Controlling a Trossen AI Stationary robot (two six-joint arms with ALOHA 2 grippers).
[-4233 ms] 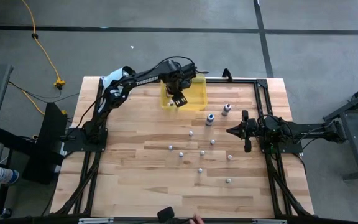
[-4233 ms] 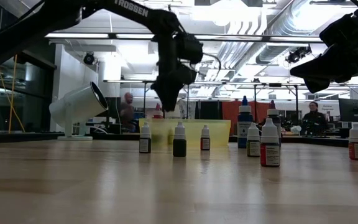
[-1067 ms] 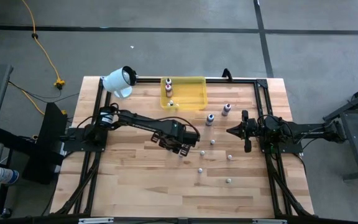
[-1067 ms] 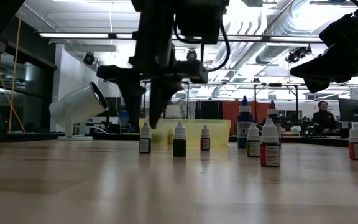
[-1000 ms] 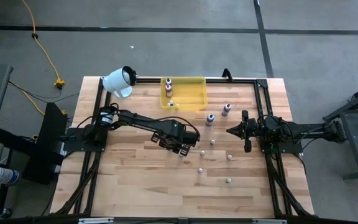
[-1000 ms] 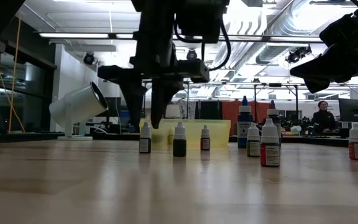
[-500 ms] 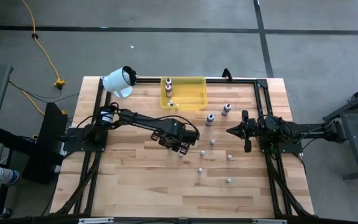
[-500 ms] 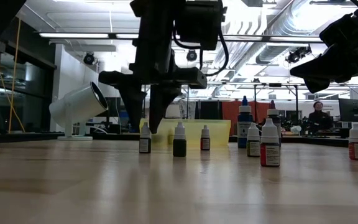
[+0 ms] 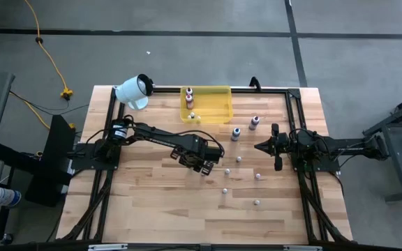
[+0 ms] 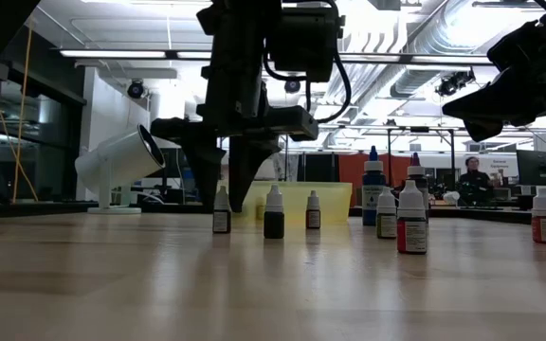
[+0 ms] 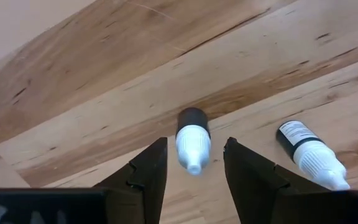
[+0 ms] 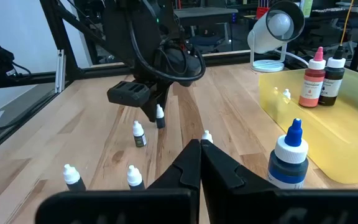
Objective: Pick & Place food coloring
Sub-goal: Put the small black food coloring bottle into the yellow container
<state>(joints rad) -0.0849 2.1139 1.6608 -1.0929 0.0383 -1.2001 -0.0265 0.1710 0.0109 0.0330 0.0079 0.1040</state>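
Observation:
Small whitish dropper bottles of food coloring stand scattered on the wooden table (image 9: 152, 202). My left gripper (image 9: 202, 165) is open at mid-table, pointing down. One dark-bodied dropper (image 11: 192, 138) stands upright between its fingers with a gap on each side, also seen in the low view (image 10: 221, 210). A second dropper (image 11: 307, 154) stands just beside it. Taller blue (image 9: 236, 132) and pink (image 9: 255, 123) bottles stand nearer the right arm. My right gripper (image 9: 259, 146) is shut and hovers by the right edge. Three bottles sit in the yellow tray (image 9: 215, 106).
The yellow tray sits at the far edge, with a white cylinder (image 9: 135, 90) to its left. More droppers (image 9: 224, 190) (image 9: 256, 202) stand toward the near right. A black frame rail (image 9: 299, 118) runs along the right side. People show in the room behind.
My left gripper has come down slightly over the dark-bodied dropper, staying open, so that its fingertips now reach beside the bottle's body. The bottle has not moved. My right arm has kept still.

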